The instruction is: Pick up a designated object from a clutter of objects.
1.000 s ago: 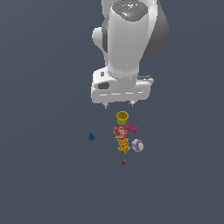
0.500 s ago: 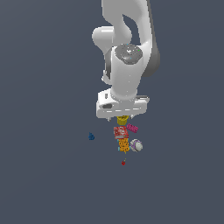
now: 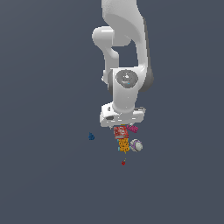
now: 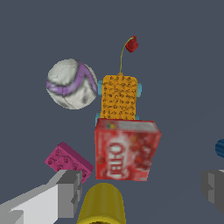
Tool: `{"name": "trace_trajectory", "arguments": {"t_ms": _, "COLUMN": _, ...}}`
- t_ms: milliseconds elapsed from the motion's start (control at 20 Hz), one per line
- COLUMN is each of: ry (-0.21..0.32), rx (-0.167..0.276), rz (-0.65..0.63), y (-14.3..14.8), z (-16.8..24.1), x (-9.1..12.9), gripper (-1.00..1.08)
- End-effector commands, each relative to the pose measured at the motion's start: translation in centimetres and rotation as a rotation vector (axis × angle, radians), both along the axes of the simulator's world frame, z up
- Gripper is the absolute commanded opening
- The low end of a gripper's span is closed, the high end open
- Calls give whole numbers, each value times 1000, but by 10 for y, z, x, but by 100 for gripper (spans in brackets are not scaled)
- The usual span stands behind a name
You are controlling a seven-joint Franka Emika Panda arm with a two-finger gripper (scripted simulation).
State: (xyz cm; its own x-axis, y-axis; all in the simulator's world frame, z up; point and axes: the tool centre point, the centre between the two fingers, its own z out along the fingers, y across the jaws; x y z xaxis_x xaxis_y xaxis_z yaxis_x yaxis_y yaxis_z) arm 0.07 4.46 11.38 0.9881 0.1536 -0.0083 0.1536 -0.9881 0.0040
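The designated object, a flat red box (image 4: 127, 151) with white lettering, lies in the middle of the clutter of objects, and in the exterior view the red box (image 3: 120, 131) sits just under my hand. My gripper (image 4: 140, 188) is open above it. One grey finger (image 4: 65, 192) stands beside the pink brick (image 4: 68, 161), and the other finger (image 4: 213, 186) is far out on the opposite side. A yellow cup (image 4: 101, 204) lies between the fingers, touching the red box's edge. In the exterior view my gripper (image 3: 121, 124) hides the cup.
An orange dotted box (image 4: 119, 97) borders the red box's far side. A whitish ball with a purple band (image 4: 71, 84) lies beside it. A small red bit (image 4: 132, 44) and a blue bit (image 4: 220, 148) lie apart. Around them is dark flat floor (image 3: 52, 183).
The arm has come down toward the clutter. The hand, earlier well above the yellow cup, now sits right over it and covers it in the exterior view. The ball has rolled slightly; the other objects have not moved.
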Motion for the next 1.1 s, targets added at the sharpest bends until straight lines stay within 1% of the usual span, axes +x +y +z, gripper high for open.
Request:
{"name": "trace_trajectory", "arguments": {"t_ms": 0, "ry": -4, "rx": 2, "rz": 3, "y": 1, "z": -13, "x": -3, "gripper": 100}}
{"name": "trace_trajectory", "arguments": {"t_ms": 300, "ry": -7, "rx": 5, "rz": 6, "y": 3, "z": -30, "x": -7, "gripper": 100}}
{"name": "trace_trajectory", "arguments": {"t_ms": 700, "ry": -6, "rx": 5, "rz": 6, "y": 3, "z": -36, "x": -8, "gripper": 100}}
{"name": "trace_trajectory", "arguments": {"t_ms": 1050, "ry": -7, "rx": 5, "rz": 7, "y": 3, "z": -65, "x": -9, "gripper": 100}}
